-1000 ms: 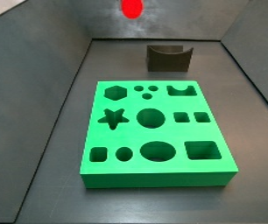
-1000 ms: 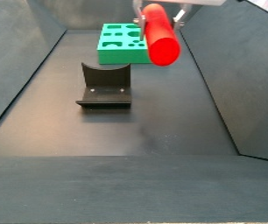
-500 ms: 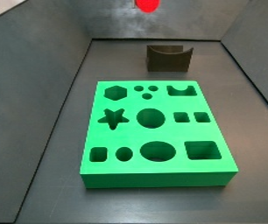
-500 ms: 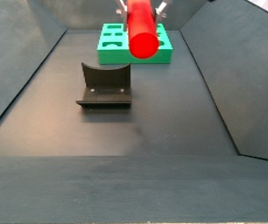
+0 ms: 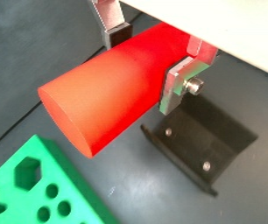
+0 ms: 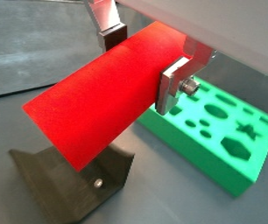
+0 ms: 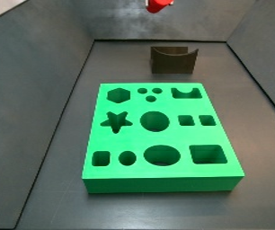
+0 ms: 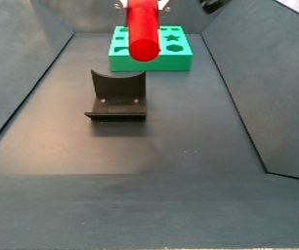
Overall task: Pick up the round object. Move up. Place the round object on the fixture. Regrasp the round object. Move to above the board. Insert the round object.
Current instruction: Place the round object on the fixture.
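My gripper [image 5: 148, 59] is shut on the round object [image 5: 107, 101], a smooth bright red cylinder held across its side between the silver fingers [image 5: 175, 83]. In both wrist views the peg [image 6: 95, 105] sticks out well past the jaws. It hangs high in the air, at the upper edge in a side view [image 7: 159, 4], and steeply tilted above the fixture [image 8: 117, 95] in a side view [image 8: 142, 29]. The dark notched fixture [image 5: 207, 144] lies below the peg, apart from it. Beyond the fixture lies the green board [image 7: 158, 135] with its shaped holes.
Grey sloping walls [image 7: 56, 99] enclose the dark floor [image 8: 139, 166] on all sides. The fixture [image 7: 172, 58] stands near the back wall behind the board in a side view. Part of the board [image 6: 224, 122] shows beside the fixture [image 6: 72, 179] in a wrist view.
The gripper has carried the red peg sideways and slightly higher, from beside the fixture to over it. The peg has swung to a steeper tilt. The grip has stayed shut.
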